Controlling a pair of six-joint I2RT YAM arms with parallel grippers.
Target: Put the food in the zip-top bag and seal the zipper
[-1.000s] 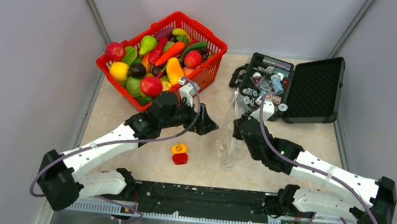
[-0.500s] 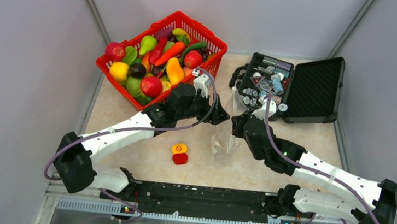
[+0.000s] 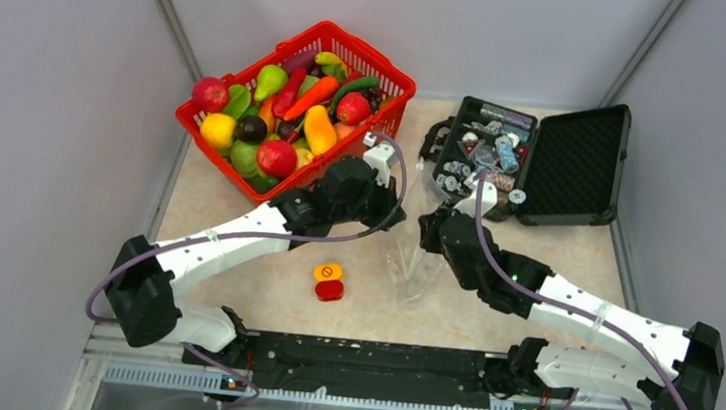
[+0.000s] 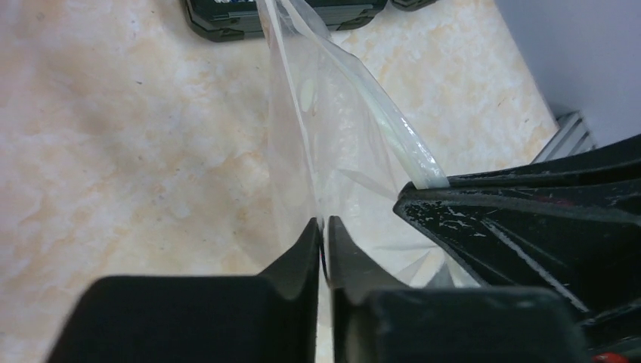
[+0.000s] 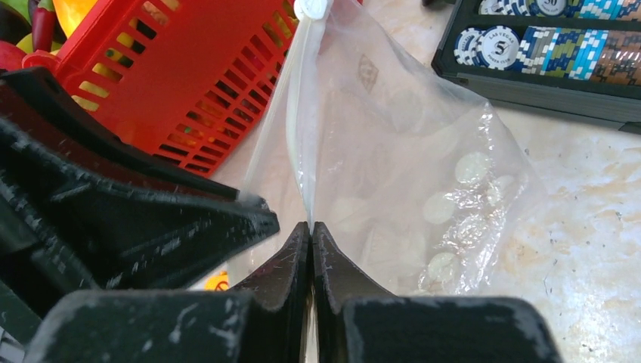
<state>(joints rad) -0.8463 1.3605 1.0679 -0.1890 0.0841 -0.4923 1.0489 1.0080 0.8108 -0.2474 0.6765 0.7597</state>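
Note:
The clear zip-top bag (image 3: 412, 262) hangs between my two grippers at the table's middle. My left gripper (image 3: 401, 213) is shut on one lip of its mouth; in the left wrist view its tips (image 4: 325, 224) pinch the thin film of the bag (image 4: 332, 151). My right gripper (image 3: 427, 229) is shut on the other lip, with the tips (image 5: 311, 225) clamped just below the whitish zipper (image 5: 296, 106). White dots show on the bag (image 5: 423, 181). The food (image 3: 292, 118) lies piled in the red basket (image 3: 358, 48) at the back left.
An open black case (image 3: 574, 165) of poker chips stands at the back right, close behind the bag. A small orange-and-red button block (image 3: 329, 281) lies near the front middle. Grey walls close in on both sides.
My left arm has swung right from beside the basket to the bag and its jaws have closed on the bag's lip. The right gripper has kept its hold; the bag shifted slightly.

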